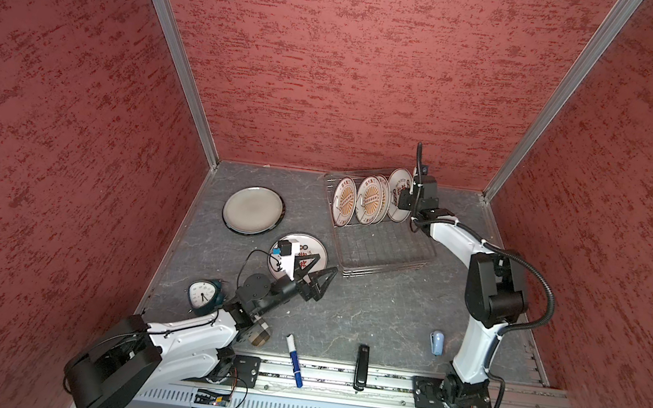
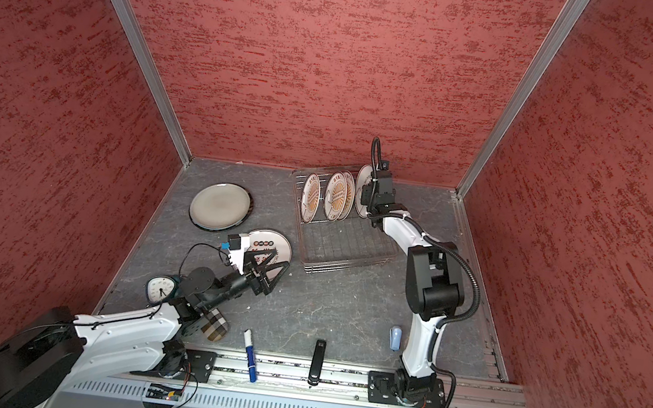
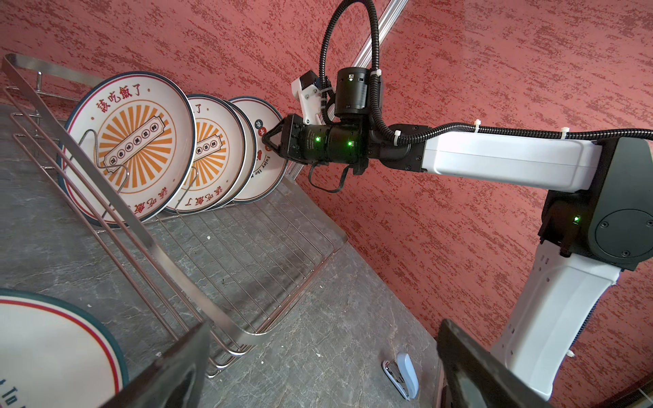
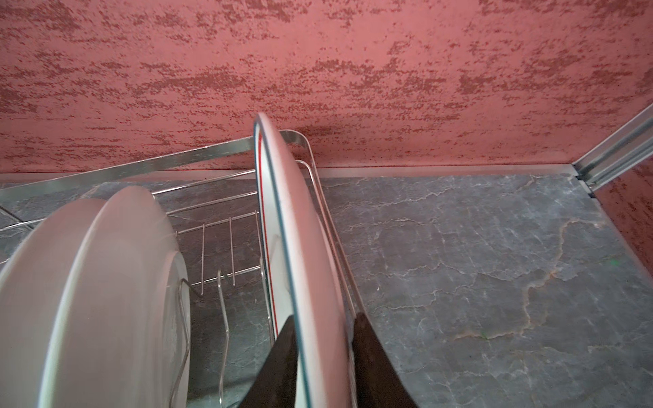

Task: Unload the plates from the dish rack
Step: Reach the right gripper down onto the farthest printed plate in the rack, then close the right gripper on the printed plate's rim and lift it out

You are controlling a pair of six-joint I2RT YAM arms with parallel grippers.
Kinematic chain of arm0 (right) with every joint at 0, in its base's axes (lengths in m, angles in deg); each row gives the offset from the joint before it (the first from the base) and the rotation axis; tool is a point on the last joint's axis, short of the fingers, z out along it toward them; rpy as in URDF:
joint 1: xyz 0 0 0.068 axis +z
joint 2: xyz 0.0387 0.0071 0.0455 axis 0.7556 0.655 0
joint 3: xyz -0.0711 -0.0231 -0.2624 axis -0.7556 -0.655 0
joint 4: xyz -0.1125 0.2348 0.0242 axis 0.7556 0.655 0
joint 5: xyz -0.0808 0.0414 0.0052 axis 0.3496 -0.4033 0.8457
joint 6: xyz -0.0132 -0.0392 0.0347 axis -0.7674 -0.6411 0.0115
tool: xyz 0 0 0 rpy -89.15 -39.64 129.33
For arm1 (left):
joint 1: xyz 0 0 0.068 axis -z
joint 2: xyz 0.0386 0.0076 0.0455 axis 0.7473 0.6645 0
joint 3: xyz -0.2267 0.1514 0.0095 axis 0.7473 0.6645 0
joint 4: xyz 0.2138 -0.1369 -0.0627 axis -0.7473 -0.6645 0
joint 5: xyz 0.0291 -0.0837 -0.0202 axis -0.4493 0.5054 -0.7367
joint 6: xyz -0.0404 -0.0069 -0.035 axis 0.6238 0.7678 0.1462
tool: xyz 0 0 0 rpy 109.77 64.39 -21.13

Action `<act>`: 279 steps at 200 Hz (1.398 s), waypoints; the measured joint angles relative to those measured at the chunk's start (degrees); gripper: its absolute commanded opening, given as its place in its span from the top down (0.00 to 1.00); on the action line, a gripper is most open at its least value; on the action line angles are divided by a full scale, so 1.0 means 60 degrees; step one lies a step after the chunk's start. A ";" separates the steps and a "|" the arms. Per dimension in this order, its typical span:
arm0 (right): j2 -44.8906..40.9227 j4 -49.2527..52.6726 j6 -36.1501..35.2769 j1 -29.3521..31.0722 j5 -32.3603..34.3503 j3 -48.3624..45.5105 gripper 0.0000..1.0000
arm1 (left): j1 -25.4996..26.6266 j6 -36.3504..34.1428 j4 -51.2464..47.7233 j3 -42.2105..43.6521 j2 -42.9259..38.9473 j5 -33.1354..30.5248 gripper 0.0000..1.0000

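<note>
The dish rack (image 1: 386, 249) (image 2: 349, 245) stands at the back right of the table. Three sunburst plates (image 1: 369, 199) (image 3: 130, 145) lean upright in its prongs. At the rack's right end stands another plate (image 1: 397, 192) (image 4: 282, 197), and my right gripper (image 1: 402, 201) (image 4: 325, 316) is closing on its rim, one finger on each face. A grey dark-rimmed plate (image 1: 253, 209) and a printed plate (image 1: 303, 248) (image 3: 46, 346) lie flat on the table to the left. My left gripper (image 1: 326, 263) (image 3: 325, 323) hovers open and empty over the printed plate's near edge.
A teal clock (image 1: 203, 293) sits beside the left arm. A blue marker (image 1: 294, 358) and a black stapler (image 1: 361, 366) lie at the front edge. A light blue stapler (image 1: 437, 342) (image 3: 403, 376) lies near the right arm's base. Red walls close in three sides.
</note>
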State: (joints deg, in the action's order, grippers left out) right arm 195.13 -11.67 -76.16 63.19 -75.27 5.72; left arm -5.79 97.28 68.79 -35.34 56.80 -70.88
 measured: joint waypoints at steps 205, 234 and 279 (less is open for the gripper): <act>-0.0368 -0.0164 -0.0616 0.0623 0.1683 -0.0357 0.88 | -0.0004 0.0000 -0.0441 0.0015 -0.0637 -0.0528 0.01; -0.0761 -0.0175 -0.0721 0.0707 0.1989 -0.0605 0.89 | 0.0000 0.0000 -0.0506 0.0029 -0.0710 -0.0605 0.01; -0.1461 -0.0204 -0.0900 0.0882 0.2415 -0.1049 0.90 | 0.0000 0.0007 -0.0739 0.0095 -0.1002 -0.0769 0.00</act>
State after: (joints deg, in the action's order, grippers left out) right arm 186.37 -12.89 -81.56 68.48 -60.78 -0.57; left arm -5.79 97.32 64.35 -34.78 50.79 -75.49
